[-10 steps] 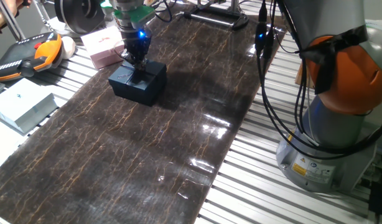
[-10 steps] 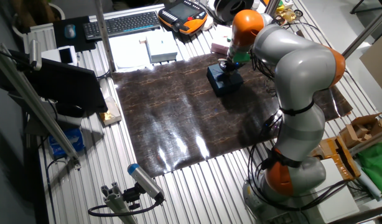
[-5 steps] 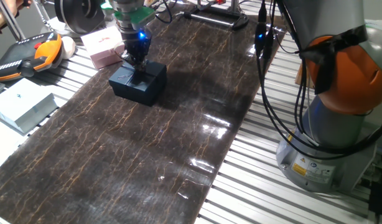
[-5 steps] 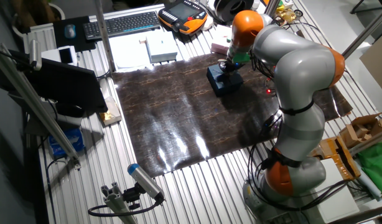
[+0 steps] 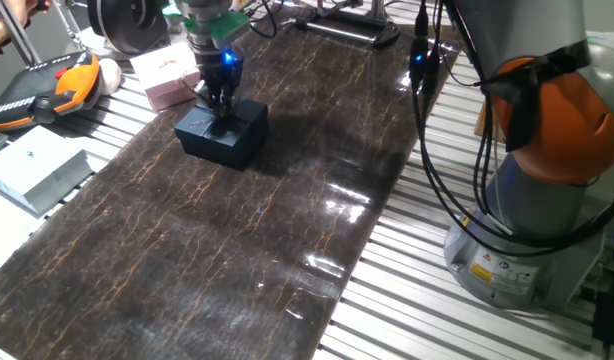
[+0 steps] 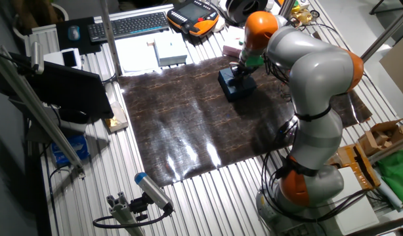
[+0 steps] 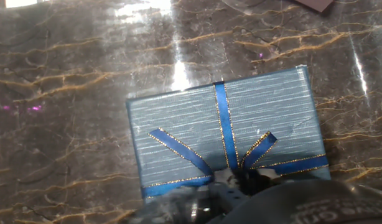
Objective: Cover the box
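Dark marbled mat (image 5: 237,240), navy box (image 5: 223,133) lidded, hand (image 5: 220,103) directly above, grip state unclear

You see the small square dark navy cardboard box (image 5: 222,132), its striped lid (image 7: 225,137) crossed by gold-edged blue ribbon, on a dark brown gold-veined marbled surface (image 5: 287,200).

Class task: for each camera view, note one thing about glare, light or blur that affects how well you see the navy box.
One fixed view: white glare streaks the dark mat, and the box stays dim. Other fixed view: box small, partly behind the arm. Hand view: lid sharp, glare patches beyond it, gripper blurred at the bottom edge.
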